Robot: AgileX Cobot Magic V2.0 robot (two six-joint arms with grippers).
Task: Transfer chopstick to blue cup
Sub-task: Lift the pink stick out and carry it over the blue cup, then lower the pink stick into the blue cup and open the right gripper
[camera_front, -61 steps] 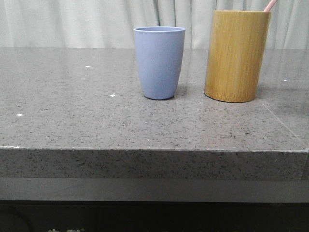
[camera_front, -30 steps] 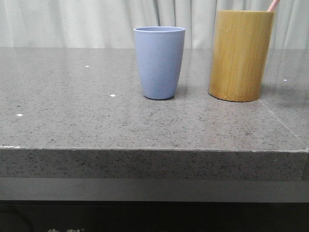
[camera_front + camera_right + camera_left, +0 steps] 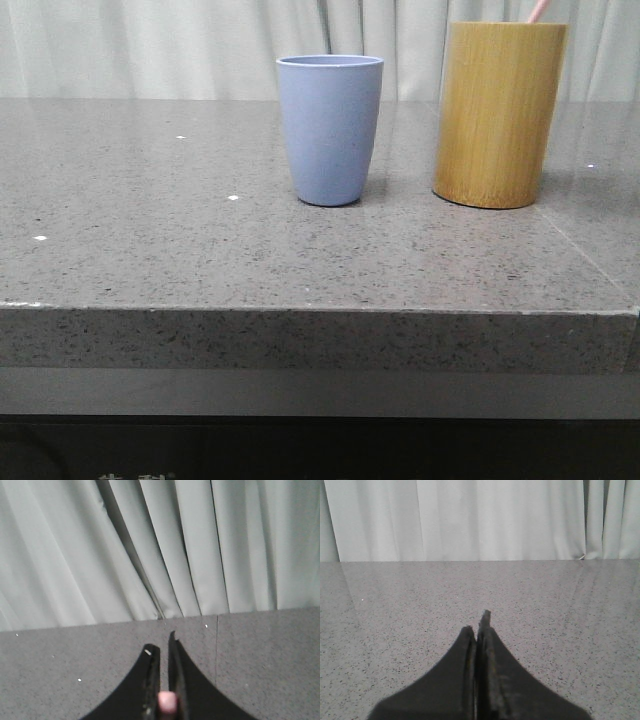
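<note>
The blue cup [image 3: 330,130] stands upright on the grey stone table [image 3: 150,250], left of a taller tan bamboo holder [image 3: 498,115]. A pale pink chopstick [image 3: 538,10] sticks up out of the holder; only its slim top shows. In the right wrist view my right gripper [image 3: 162,647] has its jaws close together on the pink chopstick end [image 3: 167,702]. My left gripper [image 3: 477,622] is shut and empty, low over bare table. Neither gripper shows in the front view.
A pale curtain [image 3: 150,50] hangs behind the table. The table's front edge [image 3: 300,308] runs across the front view. A seam [image 3: 585,255] crosses the table top at the right.
The bamboo holder has shifted slightly to the right. The chopstick's top has swung from leaning right to nearer the holder's middle.
</note>
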